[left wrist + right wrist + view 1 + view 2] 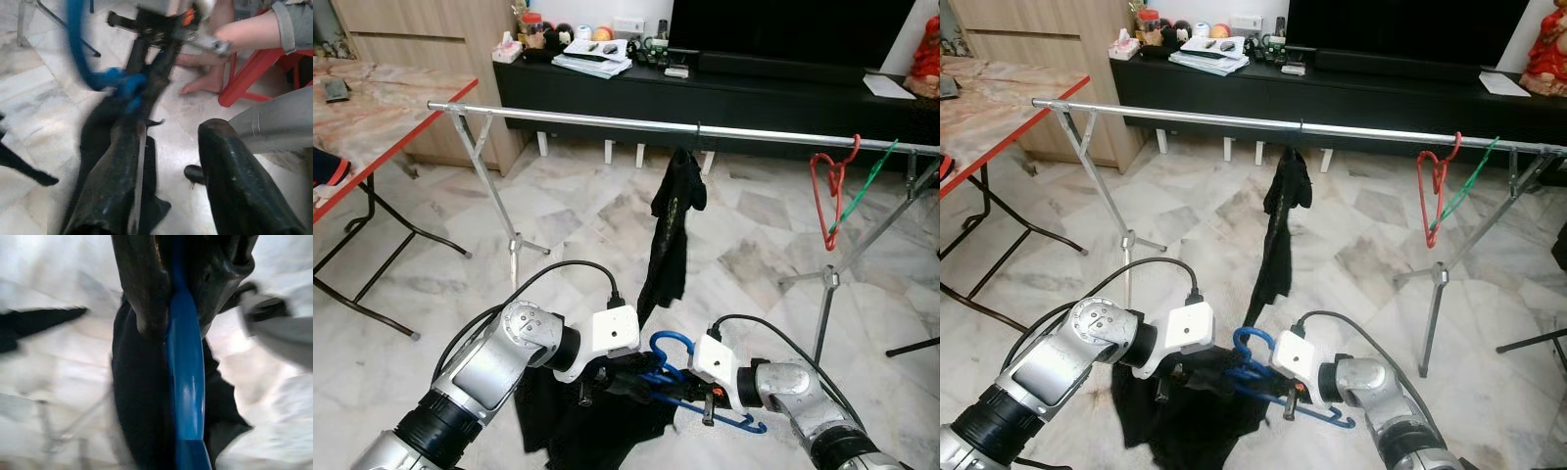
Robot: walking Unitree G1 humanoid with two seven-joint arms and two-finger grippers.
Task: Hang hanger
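Open stretch of rail [568,119] left of hanging black garment [671,230]; right end crowded by red hanger [829,176] and green hanger [862,186].

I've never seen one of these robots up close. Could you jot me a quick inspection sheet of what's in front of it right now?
Surface: marble floor, pale and veined.
Job's things: blue hanger carrying a black garment, held low in front of the robot; metal rail above and ahead.
Clutter: black cloth hanging mid-rail; red hanger and green hanger at its right end.
Grippers: right tool shut on the blue hanger; left tool open, beside the garment.
Cables: black cable looping over the left arm.
Surroundings: TV cabinet, red-edged table, a person's foot.
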